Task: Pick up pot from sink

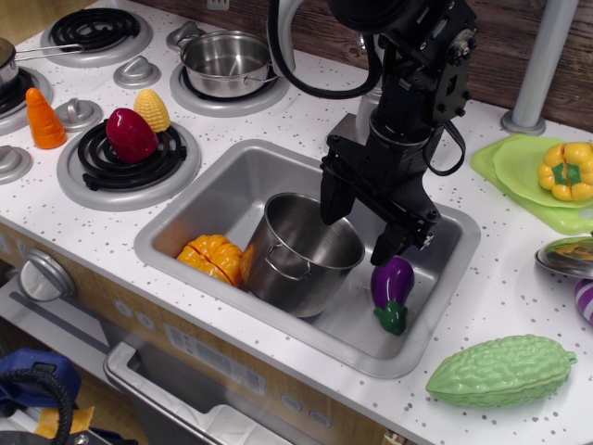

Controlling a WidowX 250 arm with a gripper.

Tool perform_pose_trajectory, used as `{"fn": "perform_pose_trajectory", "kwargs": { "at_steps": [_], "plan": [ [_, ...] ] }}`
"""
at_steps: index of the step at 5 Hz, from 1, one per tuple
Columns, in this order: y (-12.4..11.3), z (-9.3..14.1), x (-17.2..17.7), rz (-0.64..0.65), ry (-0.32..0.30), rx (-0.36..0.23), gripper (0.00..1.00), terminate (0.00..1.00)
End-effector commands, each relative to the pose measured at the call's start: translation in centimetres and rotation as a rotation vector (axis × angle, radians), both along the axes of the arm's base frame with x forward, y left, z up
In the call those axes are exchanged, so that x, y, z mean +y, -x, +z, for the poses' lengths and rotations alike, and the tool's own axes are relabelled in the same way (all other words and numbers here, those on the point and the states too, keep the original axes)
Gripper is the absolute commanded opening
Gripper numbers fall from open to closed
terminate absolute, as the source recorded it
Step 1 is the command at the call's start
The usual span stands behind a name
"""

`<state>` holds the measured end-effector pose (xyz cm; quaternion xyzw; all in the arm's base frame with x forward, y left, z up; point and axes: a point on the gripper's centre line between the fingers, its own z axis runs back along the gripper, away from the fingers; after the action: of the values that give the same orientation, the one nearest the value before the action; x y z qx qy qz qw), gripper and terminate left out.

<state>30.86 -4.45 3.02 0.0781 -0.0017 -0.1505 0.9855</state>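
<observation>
While the steel pot point(303, 254) stands tilted in the middle of the sink point(232, 190), the black claw point(362, 227) hangs just above its far rim, fingers spread and holding nothing. An orange pumpkin point(214, 257) touches the pot's left side; a purple eggplant point(394, 291) lies to its right. A green bitter gourd point(501, 370) rests on the speckled surface point(306, 116).

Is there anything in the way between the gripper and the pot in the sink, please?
Nothing visible. The gripper hangs open just above the far rim of the pot. The orange pumpkin and the eggplant lie beside the pot, not between.
</observation>
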Motion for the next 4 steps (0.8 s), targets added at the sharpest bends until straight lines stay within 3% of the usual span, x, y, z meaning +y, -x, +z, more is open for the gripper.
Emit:
{"fn": "perform_pose_trajectory", "kwargs": {
  "at_steps": [1,3,4],
  "plan": [
    [0.0,0.0,0.0,0.000,0.000,0.000,1.00,0.00],
    [0.9,-2.3,1.9,-0.011,0.070,-0.036,1.00,0.00],
    [1.6,-3.8,2.2,0.002,0.067,-0.087,1.00,0.00]
  ]
}}
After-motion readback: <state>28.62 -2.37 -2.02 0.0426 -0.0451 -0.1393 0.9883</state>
